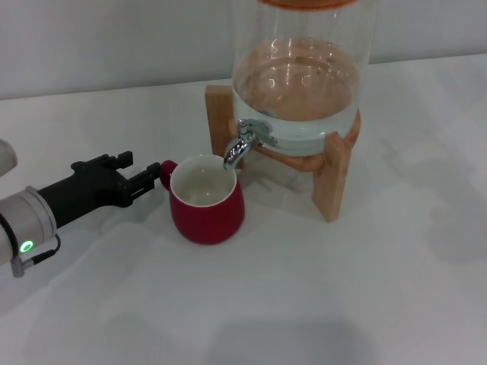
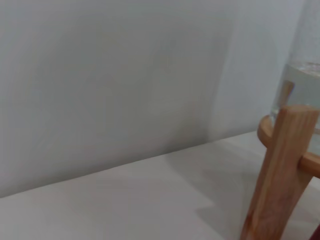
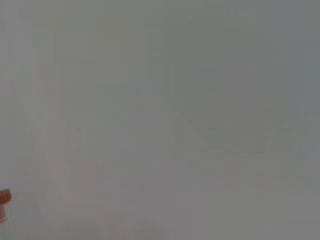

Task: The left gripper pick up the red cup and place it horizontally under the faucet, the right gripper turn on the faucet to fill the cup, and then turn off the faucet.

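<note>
standing upright on the white bench (image 1: 342, 304), the red cup (image 1: 206, 207) sits under the faucet (image 1: 242, 144); the left gripper (image 1: 154, 176) has its fingers part open at the cup's handle.

The red cup (image 1: 206, 213) is dark glossy red outside and white inside. The faucet (image 1: 242, 144) at its 1 o'clock is shiny chrome. The glass dispenser (image 1: 300, 68) is clear, on a light-brown wooden stand (image 1: 332, 179). The left hand (image 1: 149, 176) is black; its arm is silver-grey with a green light (image 1: 27, 246). The table (image 1: 342, 289) is white.
</note>
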`<state>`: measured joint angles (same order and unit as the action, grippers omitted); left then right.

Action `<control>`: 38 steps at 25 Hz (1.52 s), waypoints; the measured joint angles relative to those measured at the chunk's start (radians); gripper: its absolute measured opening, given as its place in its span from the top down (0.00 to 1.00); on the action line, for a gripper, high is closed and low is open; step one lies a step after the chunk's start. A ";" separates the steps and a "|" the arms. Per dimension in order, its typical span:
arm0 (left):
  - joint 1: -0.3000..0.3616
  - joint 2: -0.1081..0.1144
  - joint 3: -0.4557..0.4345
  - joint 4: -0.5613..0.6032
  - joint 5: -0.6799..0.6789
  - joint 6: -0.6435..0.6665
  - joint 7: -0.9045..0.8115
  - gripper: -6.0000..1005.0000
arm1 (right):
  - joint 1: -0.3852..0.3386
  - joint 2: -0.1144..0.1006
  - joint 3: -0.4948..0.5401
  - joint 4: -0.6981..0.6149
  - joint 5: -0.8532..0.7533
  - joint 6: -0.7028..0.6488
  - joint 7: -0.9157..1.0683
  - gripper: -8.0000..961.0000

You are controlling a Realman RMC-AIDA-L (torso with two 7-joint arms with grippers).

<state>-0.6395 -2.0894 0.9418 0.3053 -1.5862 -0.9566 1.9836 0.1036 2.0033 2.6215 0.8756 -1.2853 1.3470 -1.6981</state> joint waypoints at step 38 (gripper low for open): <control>-0.005 0.002 0.092 0.022 -0.003 -0.065 -0.032 0.42 | 0.001 0.000 0.000 -0.002 0.006 0.001 -0.009 0.25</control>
<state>-0.6448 -2.0869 1.0335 0.3276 -1.5890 -1.0213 1.9516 0.1046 2.0034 2.6214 0.8738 -1.2793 1.3475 -1.7073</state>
